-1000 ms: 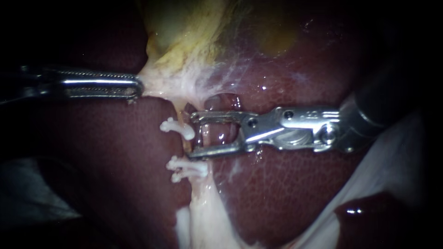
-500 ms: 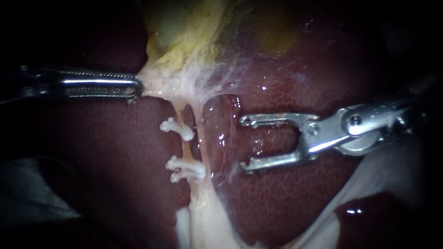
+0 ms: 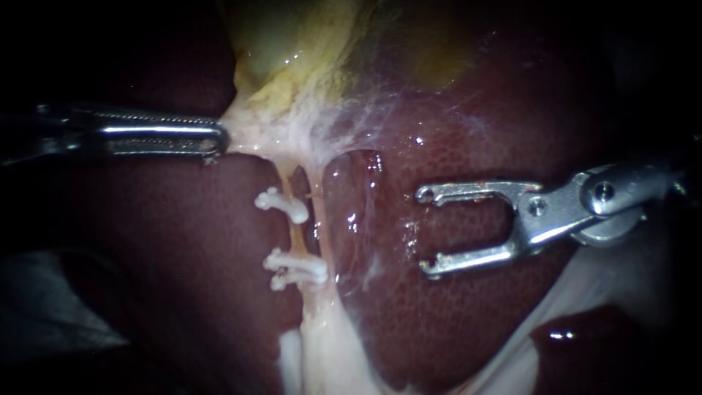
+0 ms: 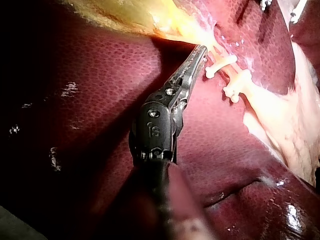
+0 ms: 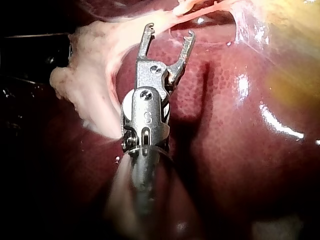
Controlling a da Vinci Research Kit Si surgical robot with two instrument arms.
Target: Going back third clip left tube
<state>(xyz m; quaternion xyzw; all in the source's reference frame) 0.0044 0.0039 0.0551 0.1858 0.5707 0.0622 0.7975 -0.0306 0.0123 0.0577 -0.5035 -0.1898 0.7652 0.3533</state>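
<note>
Two pale tubes run down from the yellowish gallbladder (image 3: 292, 66) across the dark liver (image 3: 468, 322). The left tube (image 3: 295, 235) carries one white clip (image 3: 282, 205) higher up and a pair of white clips (image 3: 294, 268) lower down. My left instrument (image 3: 218, 139) is shut on pale tissue below the gallbladder and holds it stretched to the left; the left wrist view shows the same grip (image 4: 199, 51) beside the clips (image 4: 235, 84). To the right of the tubes, my right instrument (image 3: 424, 230) has its forked jaws open and empty over the liver, and is also seen from behind (image 5: 168, 33).
Whitish fatty tissue (image 3: 322, 351) hangs below the clips, and more lies beside my right instrument (image 5: 90, 85). A thin web of membrane (image 3: 365, 117) spreads from the gallbladder over the liver. Wet, glinting liver surface lies under the right jaws.
My right instrument has drawn back to the right, from straddling the tubes between the clips to well off them over the liver, jaws open throughout. The left instrument has not moved.
</note>
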